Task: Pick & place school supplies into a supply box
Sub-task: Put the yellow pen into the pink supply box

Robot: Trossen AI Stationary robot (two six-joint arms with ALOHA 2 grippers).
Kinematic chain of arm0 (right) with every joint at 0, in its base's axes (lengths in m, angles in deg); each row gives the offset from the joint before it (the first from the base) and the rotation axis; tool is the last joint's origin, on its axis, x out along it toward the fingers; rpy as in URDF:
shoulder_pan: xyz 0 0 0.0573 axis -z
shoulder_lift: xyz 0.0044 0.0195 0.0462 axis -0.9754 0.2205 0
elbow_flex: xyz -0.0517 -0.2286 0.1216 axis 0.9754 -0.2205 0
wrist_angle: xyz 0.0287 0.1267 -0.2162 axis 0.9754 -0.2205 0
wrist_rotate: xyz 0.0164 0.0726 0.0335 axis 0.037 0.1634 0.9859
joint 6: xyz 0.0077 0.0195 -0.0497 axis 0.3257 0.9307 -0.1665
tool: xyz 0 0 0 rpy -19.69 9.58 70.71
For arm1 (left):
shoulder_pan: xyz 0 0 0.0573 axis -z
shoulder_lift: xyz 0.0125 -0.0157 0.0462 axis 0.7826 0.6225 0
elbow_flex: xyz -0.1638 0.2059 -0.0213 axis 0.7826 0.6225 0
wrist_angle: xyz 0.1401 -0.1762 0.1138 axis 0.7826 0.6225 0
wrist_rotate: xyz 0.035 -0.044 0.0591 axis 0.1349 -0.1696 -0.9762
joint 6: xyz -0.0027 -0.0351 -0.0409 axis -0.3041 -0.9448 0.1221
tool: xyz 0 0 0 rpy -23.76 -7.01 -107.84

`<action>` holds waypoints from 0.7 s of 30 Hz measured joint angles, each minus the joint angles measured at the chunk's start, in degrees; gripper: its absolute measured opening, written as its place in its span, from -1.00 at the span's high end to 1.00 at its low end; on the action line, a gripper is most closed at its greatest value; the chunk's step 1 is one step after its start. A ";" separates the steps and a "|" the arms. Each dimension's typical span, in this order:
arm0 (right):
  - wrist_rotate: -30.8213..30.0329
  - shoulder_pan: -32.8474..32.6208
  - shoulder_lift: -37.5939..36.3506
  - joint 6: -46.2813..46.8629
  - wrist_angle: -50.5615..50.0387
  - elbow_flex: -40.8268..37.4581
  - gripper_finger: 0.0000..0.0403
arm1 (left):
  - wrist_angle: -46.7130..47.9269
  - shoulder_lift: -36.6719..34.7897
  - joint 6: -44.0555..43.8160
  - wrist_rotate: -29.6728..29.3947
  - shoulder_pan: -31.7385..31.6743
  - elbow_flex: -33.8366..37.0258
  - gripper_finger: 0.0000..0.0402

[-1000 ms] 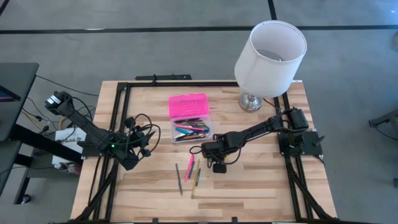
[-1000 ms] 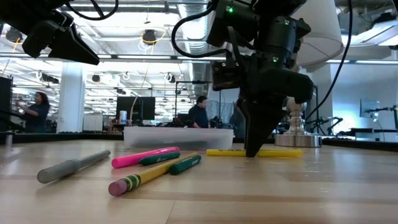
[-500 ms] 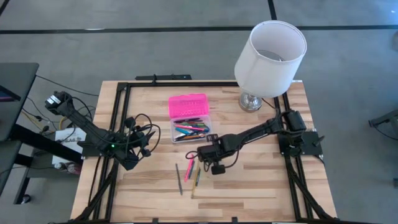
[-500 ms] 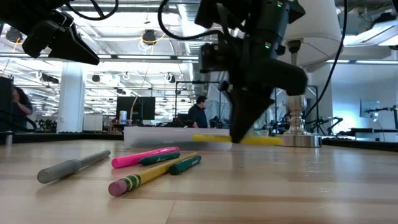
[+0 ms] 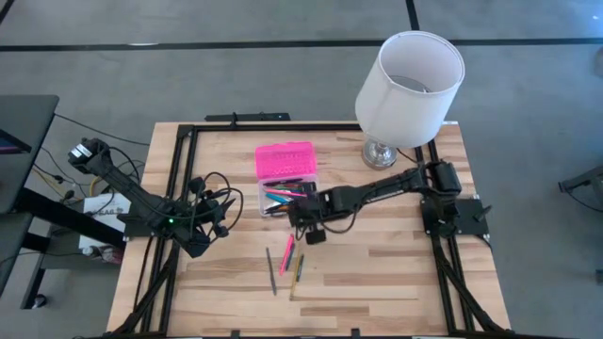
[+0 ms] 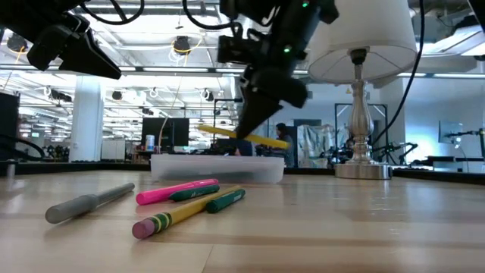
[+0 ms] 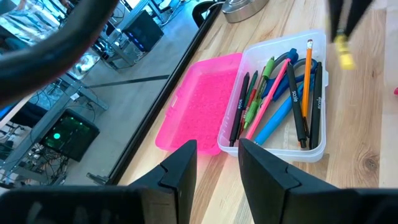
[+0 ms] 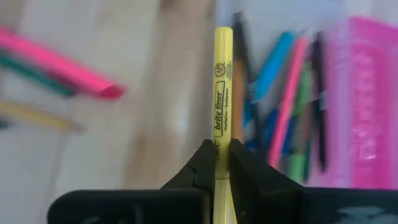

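**Yellow highlighter clamped in the right gripper, in the air by the clear case**

The yellow highlighter [image 8: 222, 93] sits pinched between the fingers of the right gripper [image 8: 217, 163], whose jaws are closed tight near its middle; about as much of the marker sticks out on one side of the fingers as on the other. In the low view the highlighter [image 6: 244, 137] hangs nearly level, slightly tilted, clear of the table and above the rim of the supply box [image 6: 217, 167]. From above, the right gripper [image 5: 308, 217] is at the near edge of the box's clear base [image 5: 287, 198], though whether the marker's tip is already over the tray is hard to judge from that angle.

Beyond the jaws lies the clear base, holding a bundle of pens [image 7: 283, 99] in blue, green, black, pink and orange, lying side by side. The pink lid [image 7: 199, 102] lies open flat, touching the base's far side.

To the side of the jaws and apart from them, loose items rest on the wooden table [image 5: 377, 273]: a pink highlighter [image 6: 176, 190], a green marker [image 6: 225, 200], a yellow pencil [image 6: 170, 218] and a grey pen [image 6: 87, 202].

The left gripper [image 7: 216, 163] waits well away from the case, raised, its fingers apart with nothing between them. A white lamp [image 5: 410, 80] stands at the table's far corner.
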 joint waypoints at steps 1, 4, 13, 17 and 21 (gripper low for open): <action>0.00 0.79 -0.03 -0.92 1.11 0.01 0.93 | 0.00 0.00 0.00 0.00 -0.01 0.00 0.43; 0.02 3.07 0.24 -3.26 4.17 0.01 0.90 | 0.02 0.00 0.00 0.00 0.00 0.00 0.43; 1.49 8.43 0.33 -4.91 7.16 0.05 0.92 | 0.04 0.00 0.07 0.00 0.00 0.00 0.43; 3.32 9.57 0.33 -4.87 8.05 0.05 0.86 | 0.07 0.00 0.07 0.00 0.01 0.00 0.43; 3.35 10.00 0.35 -3.02 9.01 0.05 0.77 | 0.07 0.00 0.08 0.00 -0.01 0.00 0.43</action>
